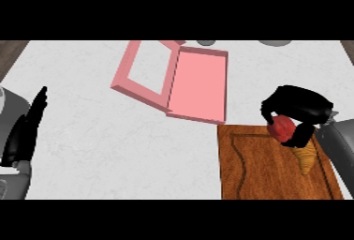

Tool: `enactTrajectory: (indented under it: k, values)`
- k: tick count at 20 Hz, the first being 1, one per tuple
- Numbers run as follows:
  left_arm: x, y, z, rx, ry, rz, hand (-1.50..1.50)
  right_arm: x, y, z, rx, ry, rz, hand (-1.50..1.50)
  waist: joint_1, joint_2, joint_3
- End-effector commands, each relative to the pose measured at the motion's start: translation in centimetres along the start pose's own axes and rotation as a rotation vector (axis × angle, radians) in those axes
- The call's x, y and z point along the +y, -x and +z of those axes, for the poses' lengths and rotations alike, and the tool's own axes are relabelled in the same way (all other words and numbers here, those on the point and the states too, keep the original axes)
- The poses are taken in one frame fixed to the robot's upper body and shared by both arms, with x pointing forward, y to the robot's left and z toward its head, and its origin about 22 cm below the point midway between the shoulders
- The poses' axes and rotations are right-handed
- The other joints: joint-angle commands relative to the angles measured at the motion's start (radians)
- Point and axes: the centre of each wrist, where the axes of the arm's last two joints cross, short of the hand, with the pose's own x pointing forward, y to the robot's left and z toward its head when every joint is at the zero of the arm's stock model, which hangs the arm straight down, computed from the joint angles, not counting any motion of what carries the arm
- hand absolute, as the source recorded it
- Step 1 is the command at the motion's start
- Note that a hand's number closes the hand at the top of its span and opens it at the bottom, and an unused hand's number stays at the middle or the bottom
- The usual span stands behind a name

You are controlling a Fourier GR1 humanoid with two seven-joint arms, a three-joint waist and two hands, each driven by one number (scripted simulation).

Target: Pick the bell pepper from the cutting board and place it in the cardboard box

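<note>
A red bell pepper sits at the far right end of the wooden cutting board. My right hand curls over it from above and behind, fingers and thumb wrapped round the pepper, hiding its upper part. The pink box lies open on the white counter, just beyond the board's far left corner, with an open frame-like flap to its left. At the view's left edge my left hand rests open, fingers pointing up.
A golden-brown croissant lies on the board just under the pepper. Two grey objects peek in at the counter's far edge. Dark wooden floor shows at the top corners.
</note>
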Motion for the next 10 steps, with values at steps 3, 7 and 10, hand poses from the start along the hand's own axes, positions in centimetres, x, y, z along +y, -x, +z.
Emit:
enactTrajectory:
  k: [3, 7, 10]
  values:
    - [0.3, -0.8, -1.0, -0.025, 0.022, -0.001, 0.0, -5.5, 6.1, 2.5, 0.175, 0.233, -0.098, 1.5, 0.034, 0.009, 0.002]
    - [-0.7, -0.9, -0.5, -0.014, 0.034, 0.007, 0.0, -7.1, 8.0, 3.5, 0.199, 0.344, -0.06, 1.5, 0.036, 0.003, 0.003]
    - [-1.1, 0.0, -0.6, -0.001, 0.029, -0.01, 0.0, -9.8, 8.4, 3.3, 0.138, 0.511, -0.074, 1.5, 0.021, 0.001, 0.002]
